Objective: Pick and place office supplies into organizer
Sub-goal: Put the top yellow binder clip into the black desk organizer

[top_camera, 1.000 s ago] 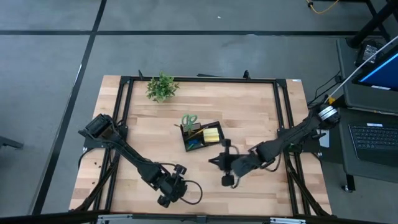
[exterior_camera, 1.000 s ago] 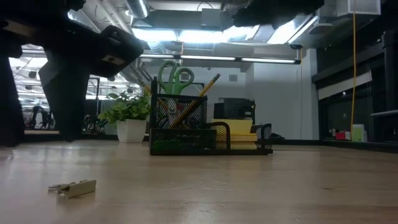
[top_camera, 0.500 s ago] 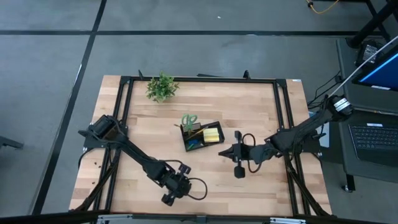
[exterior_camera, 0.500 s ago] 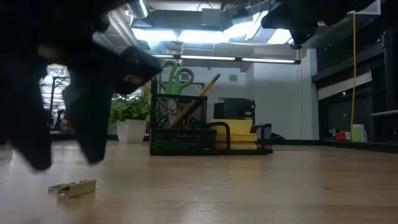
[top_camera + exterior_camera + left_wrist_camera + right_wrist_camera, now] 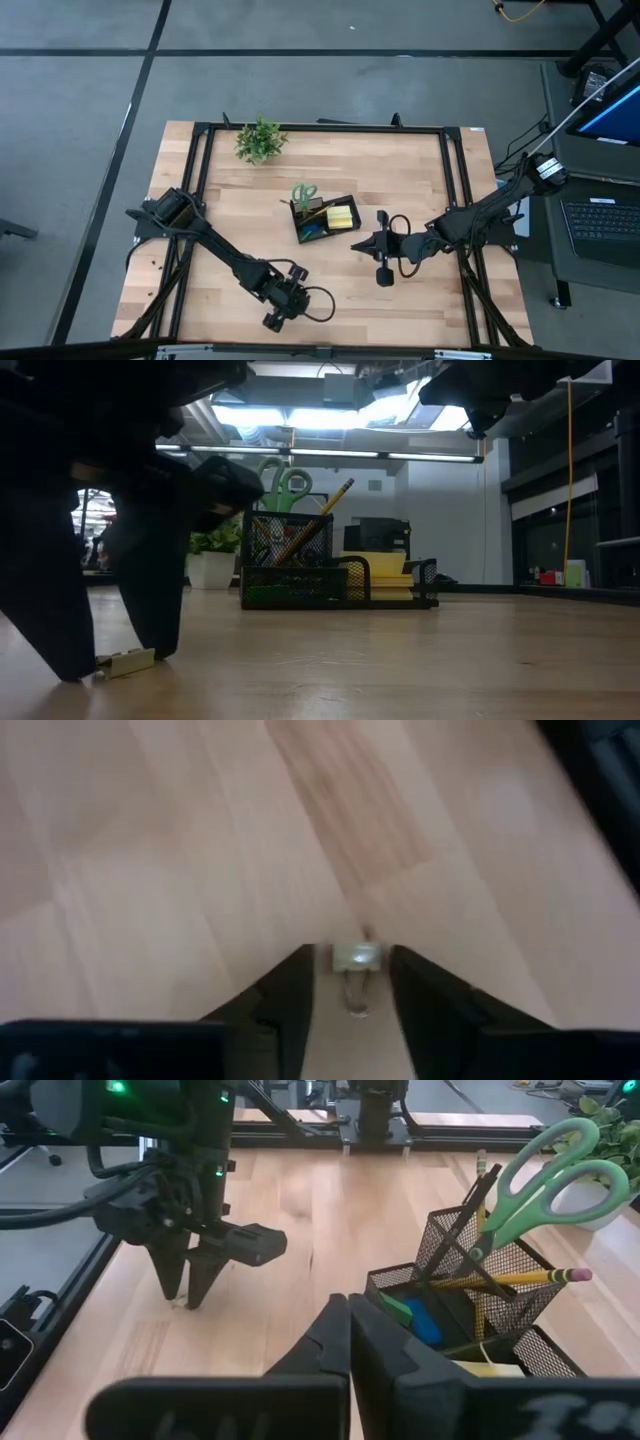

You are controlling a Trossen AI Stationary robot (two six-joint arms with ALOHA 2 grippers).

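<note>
My left arm runs from its base at nine o'clock diagonally toward six, wrist bent down. My left gripper (image 5: 278, 312) stands upright on its fingertips (image 5: 160, 645) at the table surface, jaws parted. My right arm comes in from three o'clock, held high and nearly level toward the centre. My right gripper (image 5: 383, 277) hangs above the table with its jaws pressed fully together, holding nothing.

Small clip (image 5: 122, 661) lies on the table (image 5: 420, 180), between left fingers (image 5: 150, 610).
</note>
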